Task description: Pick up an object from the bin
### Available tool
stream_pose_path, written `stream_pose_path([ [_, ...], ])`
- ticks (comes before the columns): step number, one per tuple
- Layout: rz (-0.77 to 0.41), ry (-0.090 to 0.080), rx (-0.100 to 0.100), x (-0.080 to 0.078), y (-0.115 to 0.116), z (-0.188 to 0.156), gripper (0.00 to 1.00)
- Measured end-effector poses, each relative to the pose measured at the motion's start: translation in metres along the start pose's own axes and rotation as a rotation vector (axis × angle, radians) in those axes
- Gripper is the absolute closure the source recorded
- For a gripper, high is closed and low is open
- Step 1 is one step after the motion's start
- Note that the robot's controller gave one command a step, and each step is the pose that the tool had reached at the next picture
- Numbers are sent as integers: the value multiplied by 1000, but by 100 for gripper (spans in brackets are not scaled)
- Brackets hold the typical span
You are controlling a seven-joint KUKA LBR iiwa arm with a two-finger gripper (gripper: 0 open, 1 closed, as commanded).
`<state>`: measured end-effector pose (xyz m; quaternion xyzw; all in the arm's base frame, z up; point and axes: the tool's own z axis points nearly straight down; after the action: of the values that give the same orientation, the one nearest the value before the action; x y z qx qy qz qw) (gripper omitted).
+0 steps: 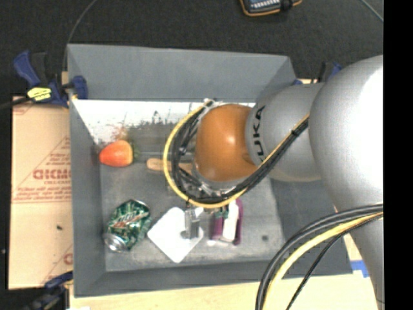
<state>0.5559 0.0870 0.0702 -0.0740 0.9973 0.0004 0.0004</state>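
Near the front wall of the grey bin (174,76), a crushed green can (128,224) lies at the left. Just beside it lies a flat white card (166,234). My claw (193,226) is low over its right corner; I cannot tell whether it is released or clenched. A purple and white box (227,223) lies just right of the claw. Farther back lie an orange toy fruit (116,154) and a wooden stick (156,165).

Light falls evenly across the bin (181,73). Soft shadow lies on its floor beneath the arm (348,128). Bright sheen on the arm's silver shell; dull highlight on the orange cover (222,144).
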Motion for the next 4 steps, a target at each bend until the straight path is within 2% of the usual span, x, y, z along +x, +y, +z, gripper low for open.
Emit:
stream_pose_path([
  [1, -180, -3, -1, 2, -2, 0, 0],
  [2, -3, -5, -2, -1, 0, -1, 0],
  [3, -196, -8, -2, 40, -17, -1, 0],
  [4, -16, -8, -3, 0, -1, -2, 100],
])
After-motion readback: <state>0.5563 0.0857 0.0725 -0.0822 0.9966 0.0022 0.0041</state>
